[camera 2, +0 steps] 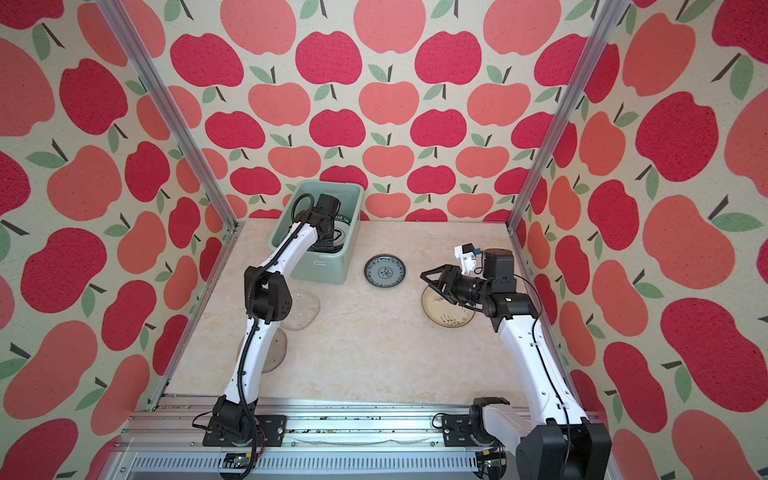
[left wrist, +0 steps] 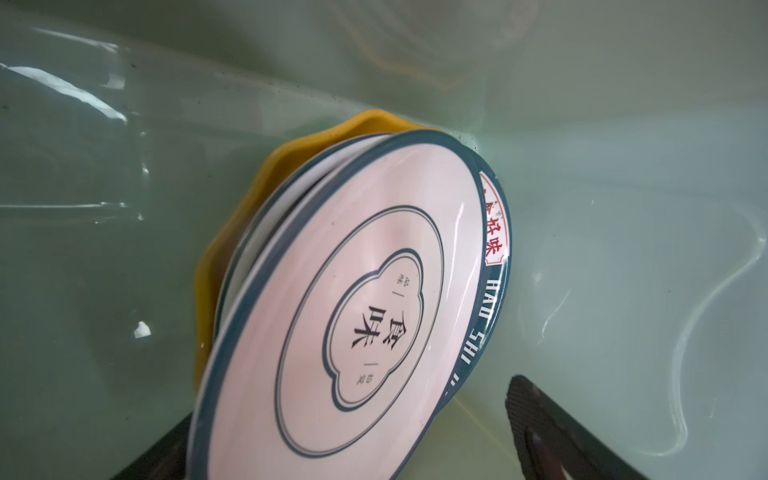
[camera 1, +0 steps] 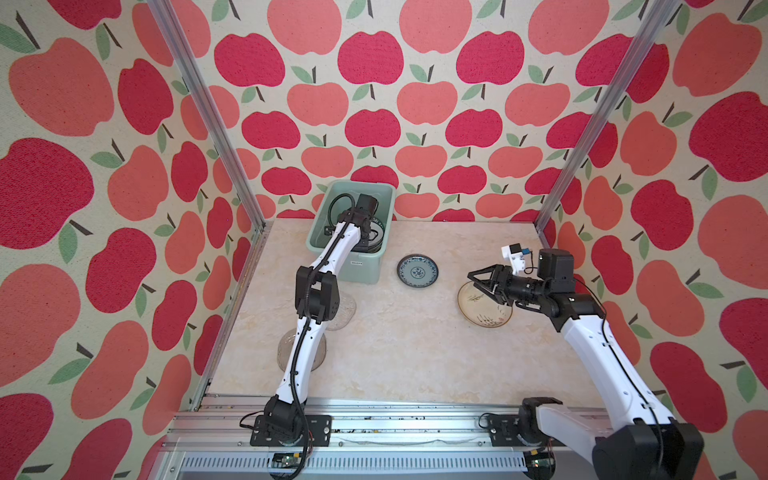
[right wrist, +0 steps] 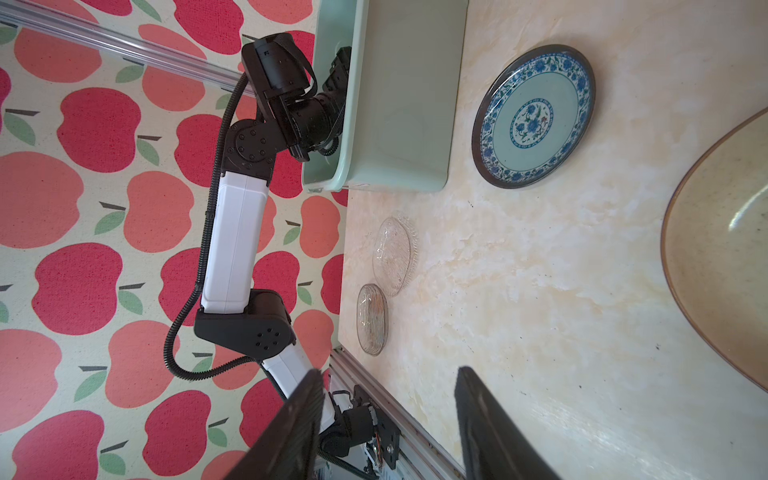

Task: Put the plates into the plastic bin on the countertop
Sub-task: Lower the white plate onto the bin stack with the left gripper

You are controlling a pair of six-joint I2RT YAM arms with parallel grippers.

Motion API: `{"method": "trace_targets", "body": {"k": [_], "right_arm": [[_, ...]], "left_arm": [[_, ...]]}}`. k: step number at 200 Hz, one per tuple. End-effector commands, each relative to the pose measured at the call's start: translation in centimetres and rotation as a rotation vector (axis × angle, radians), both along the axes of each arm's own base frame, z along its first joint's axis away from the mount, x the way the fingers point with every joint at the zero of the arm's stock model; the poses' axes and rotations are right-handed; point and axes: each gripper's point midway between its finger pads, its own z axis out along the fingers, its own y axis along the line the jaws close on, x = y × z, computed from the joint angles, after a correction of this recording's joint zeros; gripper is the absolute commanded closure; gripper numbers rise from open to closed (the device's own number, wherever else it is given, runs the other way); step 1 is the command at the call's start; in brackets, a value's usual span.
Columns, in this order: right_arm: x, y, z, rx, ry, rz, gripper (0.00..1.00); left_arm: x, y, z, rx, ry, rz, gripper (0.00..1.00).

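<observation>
Plates still out on the countertop (camera 1: 415, 353) number four. Nearest are two clear glass plates (camera 1: 284, 353) (camera 1: 348, 309), both partly hidden behind the left arm (camera 1: 297, 361) in both top views. Only the right wrist view shows them whole (right wrist: 372, 319) (right wrist: 391, 255), lying just beside each other near the counter's edge.

Farther in, on the right, lies the cream plate (camera 1: 484, 318) with dark brush marks. The right gripper (camera 1: 476, 280) hangs over its far edge. The top views do not make its jaws plain, but the right wrist view shows the fingers (right wrist: 305, 399) partly spread, with bare counter between them and nothing held.

Beyond it, near the middle, the small blue-patterned plate (camera 1: 417, 271) (right wrist: 534, 116) sits flat just beside the plastic bin (camera 1: 365, 272).

The bin stands farthest back, against the apple wall. The left gripper (left wrist: 353, 415) reaches down inside it. From above, only a sliver of a dark-rimmed plate (camera 1: 376, 235) shows past the wrist. The left wrist view shows a stack in a bin corner: a blue-rimmed white plate (left wrist: 353, 311) with Chinese characters on top, more rimmed plates below, and a yellow scalloped plate (left wrist: 232, 232) underneath. The fingers (left wrist: 540, 424) stand wide apart, and the one fully in sight is clear of the stack.
</observation>
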Motion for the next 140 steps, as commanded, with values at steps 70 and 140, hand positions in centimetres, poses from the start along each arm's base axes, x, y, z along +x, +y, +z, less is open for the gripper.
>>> {"method": "trace_targets", "body": {"k": [70,140], "right_arm": [[0.1,0.5,0.0,0.020,-0.008,0.014,0.47],[0.5,0.8,0.6,0.038,-0.011,0.018,0.47]], "left_arm": [[-2.2,-0.7,2.8,-0.018,0.072,-0.176,0.01],[-3.2,-1.3,3.8,-0.027,0.086,-0.196,0.01]]}}
